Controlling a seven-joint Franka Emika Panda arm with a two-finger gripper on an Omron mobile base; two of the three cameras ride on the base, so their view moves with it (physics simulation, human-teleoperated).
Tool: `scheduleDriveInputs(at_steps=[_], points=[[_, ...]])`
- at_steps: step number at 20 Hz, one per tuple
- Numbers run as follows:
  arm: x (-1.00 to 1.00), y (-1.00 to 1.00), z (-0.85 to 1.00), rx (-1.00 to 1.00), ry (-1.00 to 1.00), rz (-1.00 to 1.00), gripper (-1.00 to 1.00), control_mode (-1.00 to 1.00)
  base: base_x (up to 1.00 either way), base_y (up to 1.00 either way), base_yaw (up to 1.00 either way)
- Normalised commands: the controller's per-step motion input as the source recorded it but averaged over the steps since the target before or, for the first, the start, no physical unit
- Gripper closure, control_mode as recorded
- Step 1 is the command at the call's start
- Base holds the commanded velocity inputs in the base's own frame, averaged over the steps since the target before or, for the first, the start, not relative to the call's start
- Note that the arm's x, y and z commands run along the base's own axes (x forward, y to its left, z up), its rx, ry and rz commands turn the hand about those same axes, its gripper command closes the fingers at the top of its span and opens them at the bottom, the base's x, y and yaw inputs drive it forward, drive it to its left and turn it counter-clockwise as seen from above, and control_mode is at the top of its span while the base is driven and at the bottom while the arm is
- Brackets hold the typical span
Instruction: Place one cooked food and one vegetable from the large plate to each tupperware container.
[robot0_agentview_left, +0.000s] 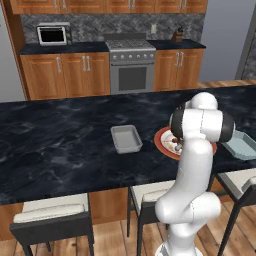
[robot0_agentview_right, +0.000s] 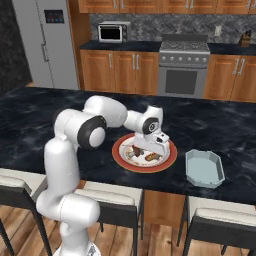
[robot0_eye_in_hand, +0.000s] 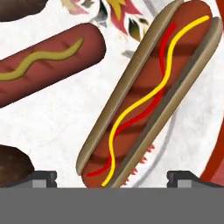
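- We hold our gripper (robot0_eye_in_hand: 111, 177) low over the large plate (robot0_agentview_right: 170, 159), jaws spread wide and gripping nothing
- A hot dog in a bun (robot0_eye_in_hand: 148, 94), striped with red and yellow sauce, lies between our two dark fingertips (robot0_eye_in_hand: 41, 178) on the plate's white centre
- A bare sausage (robot0_eye_in_hand: 50, 65) with a mustard squiggle lies just beside it
- The plate sits on the dark marble worktop (robot0_agentview_left: 60, 135), between the grey tupperware container (robot0_agentview_left: 125, 138) and the pale blue tupperware container (robot0_agentview_right: 203, 168)
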Motion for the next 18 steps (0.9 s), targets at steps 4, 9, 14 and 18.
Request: scheduleDriveInputs(at_steps=[4,9,14,18], points=[[0.34,-0.03,-0.32,0.0,0.0,0.0,-1.0,-1.0,0.0,0.0,0.0],[0.18,-0.14,-0.32,0.0,0.0,0.0,1.0,-1.0,0.0,0.0,0.0],[-0.02,-0.28,-0.28,0.01,0.0,0.0,1.0,-1.0,0.0,0.0,0.0],[-0.19,-0.27,-0.16,0.02,0.0,0.0,1.0,-1.0,0.0,0.0,0.0]])
